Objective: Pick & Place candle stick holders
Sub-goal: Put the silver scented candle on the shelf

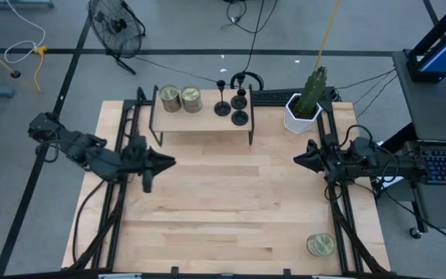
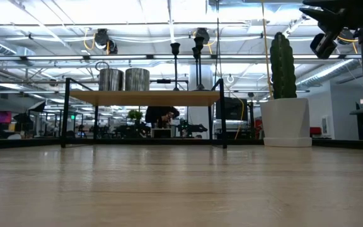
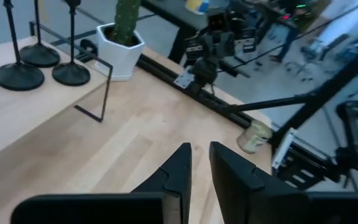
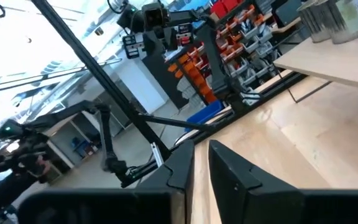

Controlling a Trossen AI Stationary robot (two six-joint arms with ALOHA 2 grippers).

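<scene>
Bare wooden surface (image 1: 231,209) fills most of what we see, with our left gripper (image 1: 163,163) at its left edge and our right gripper (image 1: 300,160) at its right edge, both pointing inward. We see each pair of jaws nearly closed, a thin gap between the fingers, holding nothing. At the far edge stands a small raised shelf (image 1: 200,120). The three candle stick holders (image 1: 231,105) stand on its right end, well apart from both jaws, beside two jar candles (image 1: 180,99).
</scene>
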